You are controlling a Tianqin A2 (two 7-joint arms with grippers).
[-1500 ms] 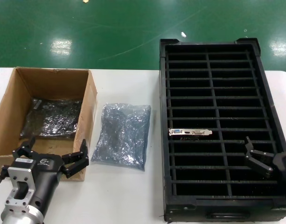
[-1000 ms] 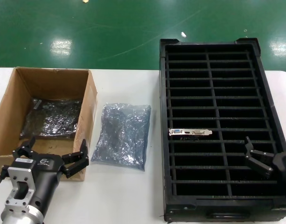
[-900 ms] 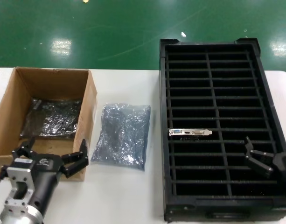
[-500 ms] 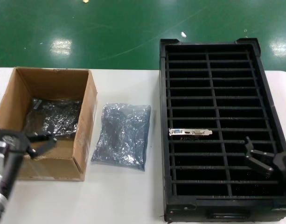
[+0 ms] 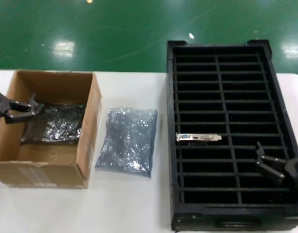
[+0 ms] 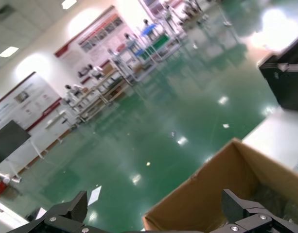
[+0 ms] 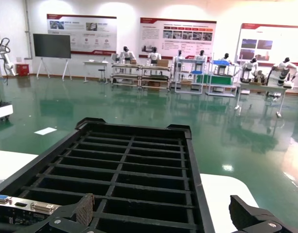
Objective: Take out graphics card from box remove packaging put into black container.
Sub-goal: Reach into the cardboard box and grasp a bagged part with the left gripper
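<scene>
Our left tool (image 5: 23, 109), fingers spread and empty, has swung from lower left up over the box (image 5: 88, 116), ready for the bagged second card (image 5: 54, 122); the right tool (image 5: 266, 162) waits, spread.

The white desk (image 5: 134, 199) carries three things. The black container (image 5: 171, 145) sits on it as the landmark. Just beside the container's left wall lies a crinkly silver bag (image 5: 125, 141), flat on the desk. Beyond the bag, farther from the container, stands the brown cardboard box (image 5: 88, 126).
</scene>
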